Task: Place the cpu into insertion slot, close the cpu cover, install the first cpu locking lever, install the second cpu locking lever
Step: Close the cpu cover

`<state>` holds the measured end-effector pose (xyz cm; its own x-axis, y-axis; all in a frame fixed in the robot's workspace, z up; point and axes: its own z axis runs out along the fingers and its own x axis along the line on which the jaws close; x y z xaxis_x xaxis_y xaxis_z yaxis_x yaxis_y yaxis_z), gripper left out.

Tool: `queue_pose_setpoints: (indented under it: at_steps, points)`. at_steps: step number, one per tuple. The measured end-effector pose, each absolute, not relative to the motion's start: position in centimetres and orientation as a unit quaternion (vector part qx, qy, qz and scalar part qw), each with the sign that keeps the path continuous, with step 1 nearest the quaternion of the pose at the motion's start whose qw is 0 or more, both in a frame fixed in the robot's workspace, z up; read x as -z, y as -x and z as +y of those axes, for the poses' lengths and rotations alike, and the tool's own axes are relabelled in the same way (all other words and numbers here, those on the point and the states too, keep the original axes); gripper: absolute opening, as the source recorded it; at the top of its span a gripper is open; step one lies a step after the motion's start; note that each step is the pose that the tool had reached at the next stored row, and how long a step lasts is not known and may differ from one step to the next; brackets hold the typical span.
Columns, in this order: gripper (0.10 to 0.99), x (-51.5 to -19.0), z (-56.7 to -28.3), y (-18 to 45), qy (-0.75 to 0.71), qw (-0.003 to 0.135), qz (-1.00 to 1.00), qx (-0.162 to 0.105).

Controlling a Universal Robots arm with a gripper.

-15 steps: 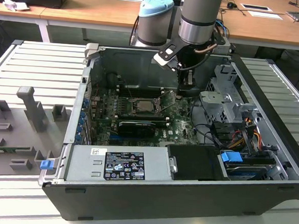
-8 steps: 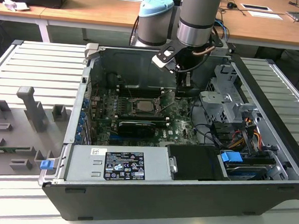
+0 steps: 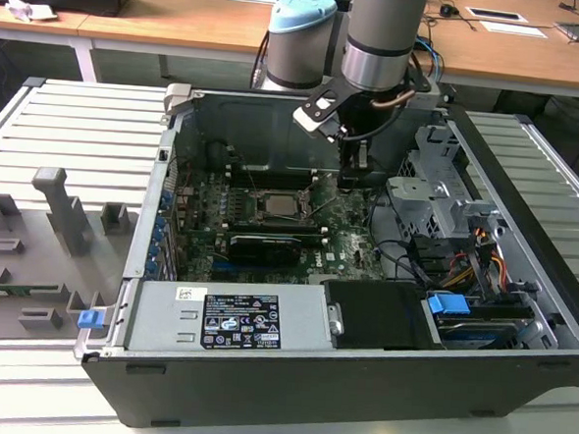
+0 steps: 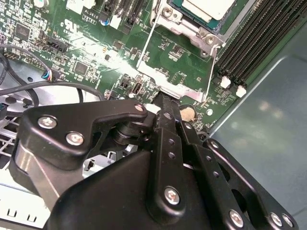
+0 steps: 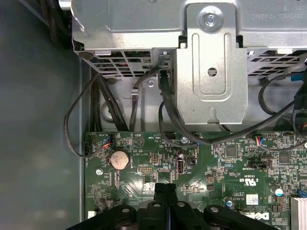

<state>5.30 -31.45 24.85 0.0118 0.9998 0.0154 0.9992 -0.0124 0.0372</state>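
Observation:
The cpu (image 3: pixel 275 204) (image 4: pixel 206 7), with its pale metal top, lies in the insertion slot (image 3: pixel 260 218) (image 4: pixel 192 29) on the green board inside the open computer case. The cpu cover (image 4: pixel 180 90) (image 3: pixel 321 215), a thin silver frame, stands swung open away from the slot, toward my gripper. Board shows through its cutout. My gripper (image 3: pixel 349 176) (image 4: pixel 165 103) (image 5: pixel 165 188) hangs on the exterior view's right of the slot. Its black fingers are pressed together, shut, with their tips at the cover's free edge. Two thin wire levers (image 4: pixel 144 45) run along the cover's sides.
Long black memory slots (image 4: pixel 254 33) run beside the slot. A metal drive cage (image 3: pixel 434 187) (image 5: pixel 211 62) with black cables (image 5: pixel 96 120) stands just to the exterior view's right of the gripper. The power supply (image 3: pixel 234 317) sits at the case front. Grey fixtures (image 3: pixel 64 213) rest on the table at the exterior view's left.

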Motion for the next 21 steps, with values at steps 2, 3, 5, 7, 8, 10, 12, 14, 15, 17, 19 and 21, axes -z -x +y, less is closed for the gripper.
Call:
queue_pose_setpoints:
  at_steps: [2, 3, 5, 7, 8, 10, 12, 14, 15, 17, 19, 21]
  points:
    - [0.106, -24.81, -31.45, -5.24, -0.711, 0.007, 0.703, -0.018]
    - [0.106, -24.8, -31.45, -5.23, -0.711, 0.007, 0.703, -0.017]
    - [0.106, -24.78, -31.45, -5.19, -0.711, 0.006, 0.703, -0.017]
    - [0.106, -24.74, -31.45, -5.14, -0.711, 0.005, 0.703, -0.016]
    - [0.106, -24.74, -31.45, -5.13, -0.711, 0.005, 0.703, -0.016]
    - [0.106, -24.71, -31.45, -5.1, -0.711, 0.004, 0.703, -0.015]
    - [0.106, -24.69, -31.45, -5.06, -0.711, 0.004, 0.703, -0.015]
    - [0.106, -24.67, -31.45, -5.03, -0.711, 0.003, 0.703, -0.014]
    - [0.106, -24.66, -31.45, -5.02, -0.711, 0.003, 0.703, -0.014]
    - [0.106, -24.64, -31.45, -4.99, -0.711, 0.003, 0.703, -0.013]
    - [0.106, -24.62, -31.45, -4.93, -0.711, 0.002, 0.703, -0.013]
    - [0.106, -24.6, -31.44, -4.84, -0.711, 0.002, 0.703, -0.013]
